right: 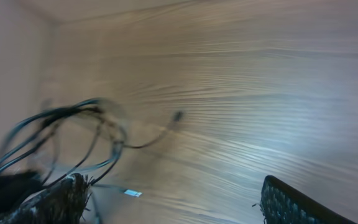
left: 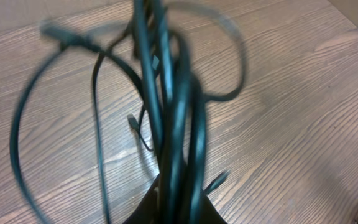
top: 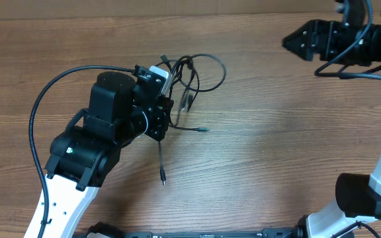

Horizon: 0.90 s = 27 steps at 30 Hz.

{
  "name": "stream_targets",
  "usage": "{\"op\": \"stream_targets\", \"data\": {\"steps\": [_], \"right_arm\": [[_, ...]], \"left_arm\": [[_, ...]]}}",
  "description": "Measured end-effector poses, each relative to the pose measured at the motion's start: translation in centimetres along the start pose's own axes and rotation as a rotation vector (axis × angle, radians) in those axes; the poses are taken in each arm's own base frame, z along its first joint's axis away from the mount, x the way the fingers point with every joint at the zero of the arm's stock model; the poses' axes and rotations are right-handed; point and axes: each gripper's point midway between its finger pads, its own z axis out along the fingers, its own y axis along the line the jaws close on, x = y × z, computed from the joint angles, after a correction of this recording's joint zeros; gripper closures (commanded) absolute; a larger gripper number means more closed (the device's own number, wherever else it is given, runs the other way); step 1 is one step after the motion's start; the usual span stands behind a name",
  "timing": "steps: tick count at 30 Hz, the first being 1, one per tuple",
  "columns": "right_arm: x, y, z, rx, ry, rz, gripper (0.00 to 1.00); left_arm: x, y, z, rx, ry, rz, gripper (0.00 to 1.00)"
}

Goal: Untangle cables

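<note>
Blurred black cables (left: 174, 124) bunched at centre, loops spreading left and right, wooden table (left: 303, 124) beneath

In the left wrist view the cables (left: 166, 124) were smeared into dark streaks, so single cords and their crossings could not be told apart in the middle of the bundle, and the left gripper (left: 174, 211) was cut off by the bottom edge. From overhead, part of the bundle lay hidden under the left arm (top: 104, 125). The right wrist view was blurred throughout, and the right gripper (right: 174, 190) had its fingers (right: 291, 205) cropped at the bottom edge.
</note>
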Motion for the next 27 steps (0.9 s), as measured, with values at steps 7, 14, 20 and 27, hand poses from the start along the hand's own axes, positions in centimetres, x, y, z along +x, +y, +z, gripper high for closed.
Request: {"op": "stream_targets", "data": {"steps": [7,14,20,27], "right_arm": [[1.7,6.1,2.1,-0.151,0.074,-0.141,0.12],[4.0,10.1,4.1,-0.177,0.152,-0.272,0.14],[5.7,9.1,6.0,-0.159,0.237,-0.252,0.11],[8.7,7.9,8.6,-0.217,0.367,-0.272,0.18]], "left_arm": [[-0.3,-1.2,0.0,0.067,-0.012,0.004,0.89],[-0.5,-2.5,-0.2,0.145,-0.019,0.008,0.90],[-0.8,-2.7,-0.2,0.157,-0.029,0.007,0.90],[-2.7,-1.5,-0.3,0.089,-0.103,-0.082,0.90]]}}
